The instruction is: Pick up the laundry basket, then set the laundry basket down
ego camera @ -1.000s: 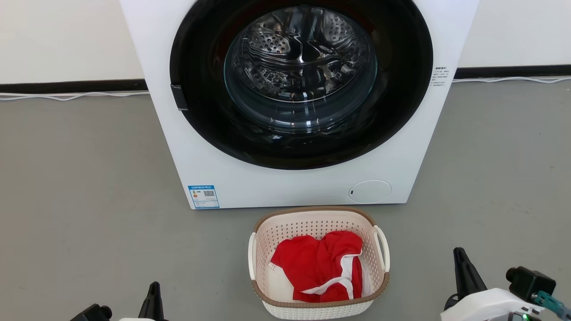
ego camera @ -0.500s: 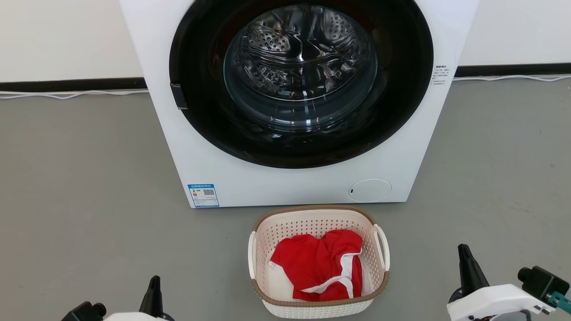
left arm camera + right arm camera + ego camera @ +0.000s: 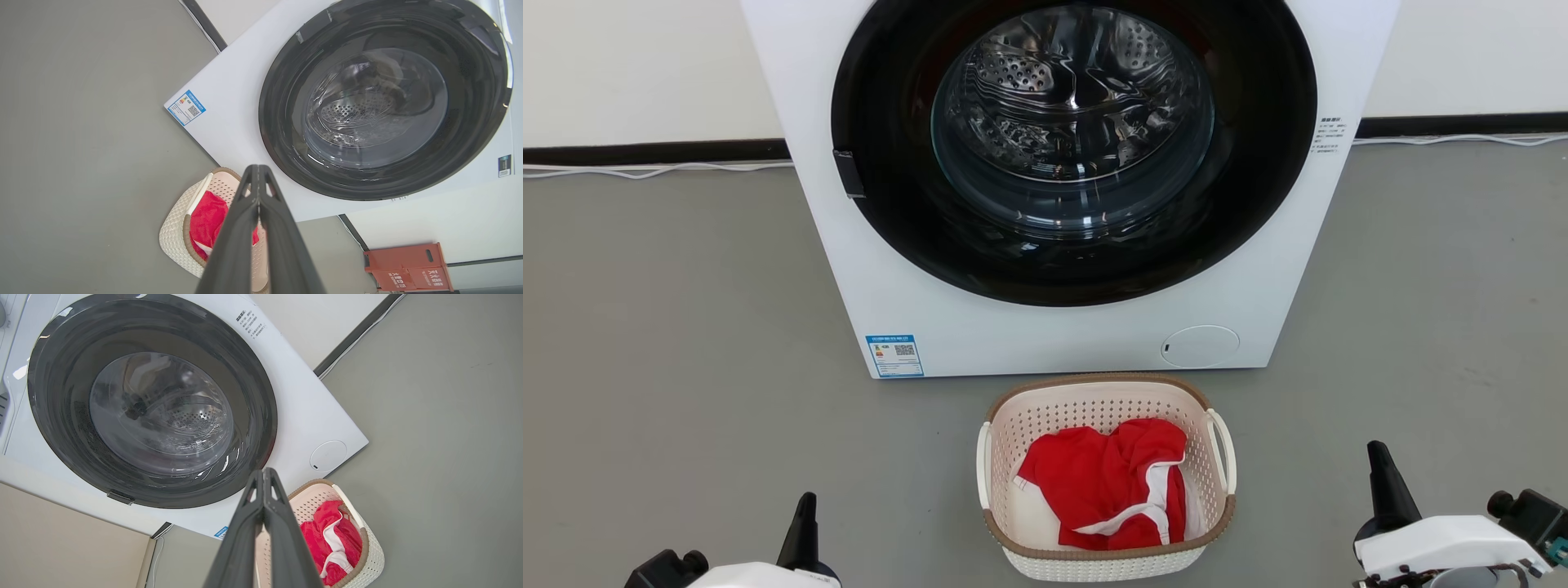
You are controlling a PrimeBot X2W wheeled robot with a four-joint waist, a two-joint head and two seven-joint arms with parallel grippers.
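Observation:
The laundry basket stands on the grey floor just in front of the washing machine, cream-white and perforated with a brown rim and white side handles. A red and white garment lies inside it. The basket also shows in the left wrist view and the basket in the right wrist view, partly behind the fingers. My left gripper sits low to the basket's left, my right gripper low to its right, both well apart from it. The left gripper and the right gripper are shut with nothing between the fingers.
The big white washing machine with its dark round door stands right behind the basket. A white cable runs along the dark baseboard. A red box stands by the wall beside the machine. Bare grey floor lies on both sides of the basket.
The head view has shifted slightly, so the machine and basket sit a little higher. My right gripper has drifted right and a bit up the view; the left has also moved up.

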